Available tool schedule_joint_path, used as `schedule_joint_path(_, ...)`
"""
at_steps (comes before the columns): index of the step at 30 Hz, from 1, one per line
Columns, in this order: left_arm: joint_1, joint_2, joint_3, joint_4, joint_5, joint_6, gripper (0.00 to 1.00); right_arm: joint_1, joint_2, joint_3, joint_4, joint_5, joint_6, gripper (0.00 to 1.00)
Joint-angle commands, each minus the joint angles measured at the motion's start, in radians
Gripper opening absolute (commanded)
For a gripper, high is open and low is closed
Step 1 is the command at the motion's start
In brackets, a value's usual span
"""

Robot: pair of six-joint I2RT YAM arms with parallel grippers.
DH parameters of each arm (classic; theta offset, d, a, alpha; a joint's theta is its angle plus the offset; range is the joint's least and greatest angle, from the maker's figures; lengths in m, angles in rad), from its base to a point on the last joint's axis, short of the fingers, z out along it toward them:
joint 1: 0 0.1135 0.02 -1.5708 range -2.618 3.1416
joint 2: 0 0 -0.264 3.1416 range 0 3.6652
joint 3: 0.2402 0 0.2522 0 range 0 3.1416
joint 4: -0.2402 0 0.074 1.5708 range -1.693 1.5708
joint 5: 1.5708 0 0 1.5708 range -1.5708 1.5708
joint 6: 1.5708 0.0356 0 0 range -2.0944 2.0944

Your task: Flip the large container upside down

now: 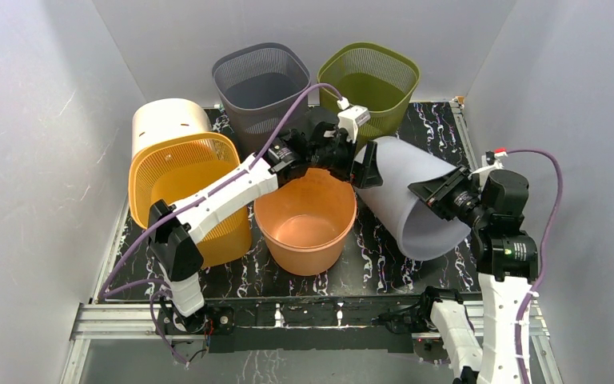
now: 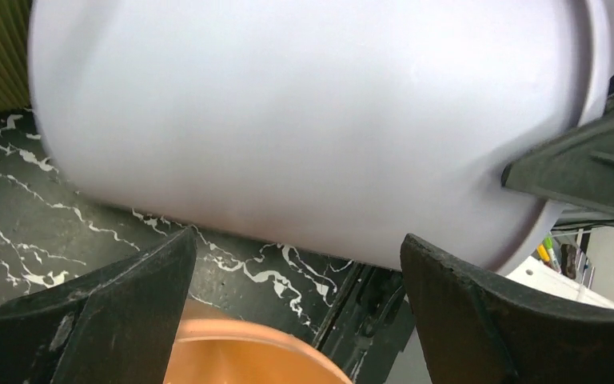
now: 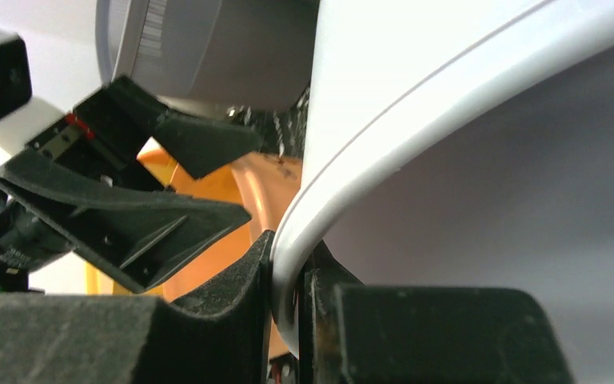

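My right gripper [image 3: 286,276] pinches the tilted container [image 1: 416,196] by its rim to tip it over, while my left gripper [image 2: 297,276] waits spread beside its wall, likely to steady it.

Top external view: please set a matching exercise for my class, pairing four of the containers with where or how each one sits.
Things:
1. white container
2. orange bucket
3. green basket
4. yellow basket

Places or states:
A. upright in the middle
B. on the far left
C. tipped on its side, on the right
D. upright at the back right

Pairs: 1-C, 2-A, 3-D, 4-B
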Motion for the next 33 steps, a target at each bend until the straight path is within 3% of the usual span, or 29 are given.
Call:
schedule_joint_path(1,-0.024,-0.094,0.042,-0.134,-0.068,0.045,0.98,0.003,0.016,-0.006,0.153,-0.289,-0.025,0.00)
schedule_joint_path(8,-0.023,-0.105,0.186,-0.246,-0.167,0.072,0.98,0.022,-0.010,-0.122,0.291,-0.443,0.128,0.00)
schedule_joint_path(25,-0.024,-0.050,0.306,-0.180,-0.280,-0.038,0.98,0.069,-0.032,-0.232,0.382,-0.433,0.255,0.00)
schedule_joint_path(27,-0.025,-0.022,0.343,-0.211,-0.287,-0.033,0.98,0.072,0.011,-0.177,0.280,-0.381,0.163,0.00)
schedule_joint_path(31,-0.024,0.001,0.399,-0.286,-0.293,-0.010,0.98,0.071,0.166,0.063,-0.089,-0.127,-0.145,0.00)
schedule_joint_path(33,-0.024,-0.007,0.396,-0.296,-0.286,-0.003,0.98,0.072,0.210,0.163,-0.175,0.001,-0.231,0.00)
